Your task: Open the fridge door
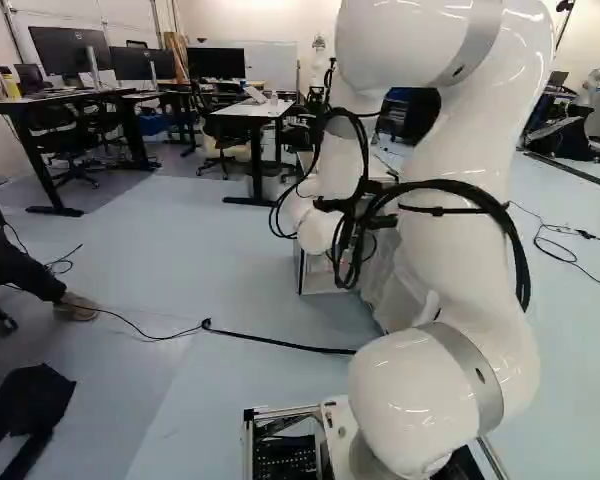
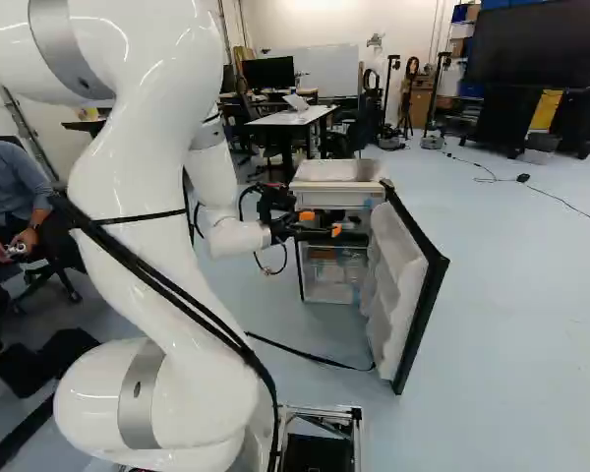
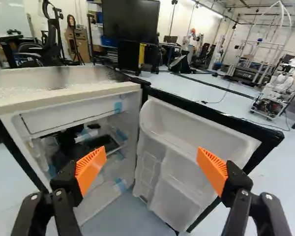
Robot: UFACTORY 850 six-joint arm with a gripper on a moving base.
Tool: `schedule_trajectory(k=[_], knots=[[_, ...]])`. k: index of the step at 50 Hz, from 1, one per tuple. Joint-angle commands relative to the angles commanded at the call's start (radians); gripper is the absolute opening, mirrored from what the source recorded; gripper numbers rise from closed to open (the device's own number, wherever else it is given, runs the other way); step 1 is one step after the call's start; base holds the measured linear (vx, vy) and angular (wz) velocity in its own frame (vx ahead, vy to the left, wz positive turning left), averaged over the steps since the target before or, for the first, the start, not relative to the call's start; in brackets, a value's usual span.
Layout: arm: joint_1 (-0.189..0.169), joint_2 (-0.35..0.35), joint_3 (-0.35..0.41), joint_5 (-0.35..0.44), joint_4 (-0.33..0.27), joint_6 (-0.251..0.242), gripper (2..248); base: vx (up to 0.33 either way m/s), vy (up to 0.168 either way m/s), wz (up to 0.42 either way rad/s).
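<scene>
The fridge (image 2: 337, 171) stands on the floor (image 2: 511, 315) ahead of the white arm (image 2: 128, 197), and its door (image 2: 428, 310) is wide open. In the right base view the door swings out to the right of the fridge and points back toward the arm. In the left base view the arm hides much of the fridge.

The pincer (image 2: 322, 223) is up in front of the open fridge. Its two fingers are spread far apart, and they have hold of nothing. Seen from the wrist, one orange pad (image 3: 91, 169) is in front of the inside of the fridge, and the other is in front of the door.

The door is black at the edge and white inside, with bins (image 3: 174, 196) on it. A white flap (image 3: 69, 114) is near the top inside the fridge, with blue tape (image 3: 118, 106) by it. Something dark shows below the flap, but I cannot tell what. Far past the door stands another robot (image 3: 284, 81).
</scene>
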Motion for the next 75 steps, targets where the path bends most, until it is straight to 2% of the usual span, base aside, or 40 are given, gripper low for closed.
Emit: schedule_trajectory(k=[19,47,75], knots=[[-0.028,0.121,0.082,-0.073,-0.181,0.045,247,0.0,0.0,0.0],[-0.078,0.334,0.227,-0.202,-0.501,0.126,247,0.0,0.0,0.0],[-0.117,0.497,0.337,-0.3,-0.745,0.187,247,0.0,0.0,0.0]])
